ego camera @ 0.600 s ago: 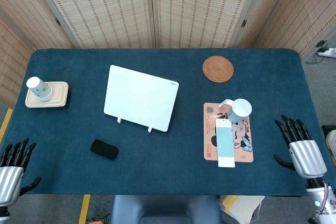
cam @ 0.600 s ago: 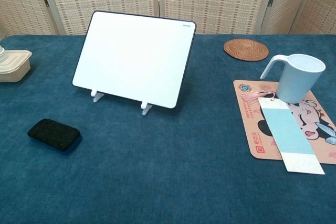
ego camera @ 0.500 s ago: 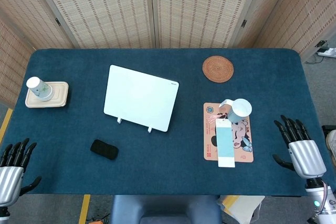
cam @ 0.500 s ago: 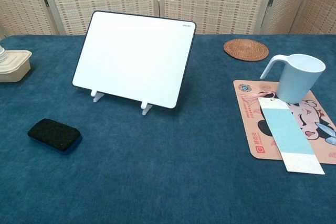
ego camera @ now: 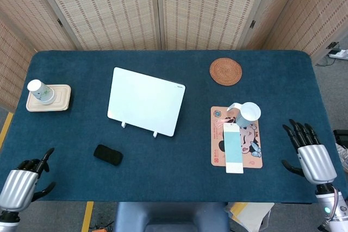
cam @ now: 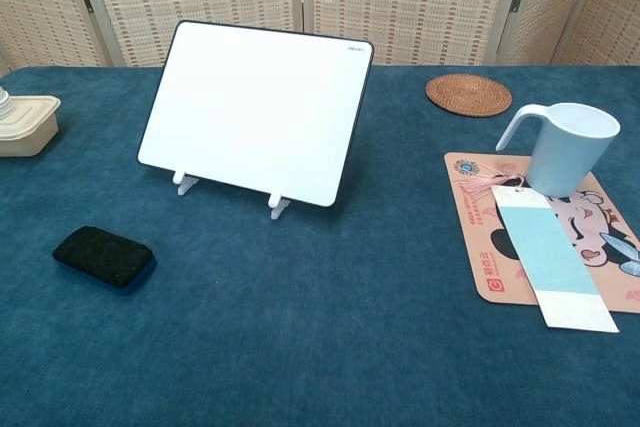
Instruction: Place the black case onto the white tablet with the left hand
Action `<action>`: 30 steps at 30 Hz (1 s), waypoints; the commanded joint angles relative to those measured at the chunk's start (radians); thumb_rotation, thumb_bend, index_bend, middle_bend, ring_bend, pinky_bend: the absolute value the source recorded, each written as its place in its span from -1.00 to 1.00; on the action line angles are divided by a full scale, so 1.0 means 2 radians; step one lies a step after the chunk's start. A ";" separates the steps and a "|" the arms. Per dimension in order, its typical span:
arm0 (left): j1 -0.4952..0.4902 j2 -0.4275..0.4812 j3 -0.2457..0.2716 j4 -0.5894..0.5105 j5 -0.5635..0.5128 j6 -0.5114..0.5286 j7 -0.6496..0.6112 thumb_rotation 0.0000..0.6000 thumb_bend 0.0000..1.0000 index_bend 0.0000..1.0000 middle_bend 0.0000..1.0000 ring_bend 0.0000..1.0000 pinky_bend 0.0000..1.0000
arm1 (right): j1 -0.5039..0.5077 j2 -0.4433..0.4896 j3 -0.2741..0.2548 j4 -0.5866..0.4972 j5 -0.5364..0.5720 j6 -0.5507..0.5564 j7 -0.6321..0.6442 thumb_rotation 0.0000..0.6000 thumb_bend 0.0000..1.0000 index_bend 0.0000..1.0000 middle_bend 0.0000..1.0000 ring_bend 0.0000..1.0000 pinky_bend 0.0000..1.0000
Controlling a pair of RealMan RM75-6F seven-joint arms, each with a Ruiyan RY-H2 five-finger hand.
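Black case [ego camera: 107, 155] lying flat on the blue table [ego camera: 179, 177], just in front of the white tablet [ego camera: 145, 101], not touching it.

Tablet propped tilted on its little white stand. Left hand [ego camera: 22, 175] down at the near left table edge, holding nothing, fingers partly curled but apart. Right hand [ego camera: 308, 152] at the near right edge, fingers spread wide, empty too. Over on the right, white mug [cam: 562, 147] sitting on a cartoon mat [cam: 520, 237], blue-and-white card [cam: 552, 269] lying across it.
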 commanded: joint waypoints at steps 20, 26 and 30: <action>-0.142 -0.022 -0.044 -0.081 -0.113 -0.232 0.061 1.00 -0.53 -0.42 1.00 1.00 1.00 | -0.001 0.009 0.000 0.004 -0.005 0.011 0.029 1.00 -0.54 -1.00 -1.00 -1.00 -1.00; -0.166 -0.042 -0.045 -0.073 -0.130 -0.262 0.068 1.00 -0.52 -0.40 1.00 1.00 1.00 | -0.003 0.010 0.001 0.003 -0.002 0.014 0.030 1.00 -0.54 -1.00 -1.00 -1.00 -1.00; -0.179 -0.057 -0.047 -0.060 -0.139 -0.277 0.075 1.00 -0.52 -0.40 1.00 1.00 1.00 | -0.007 0.014 0.004 0.001 0.001 0.023 0.045 1.00 -0.54 -1.00 -1.00 -1.00 -1.00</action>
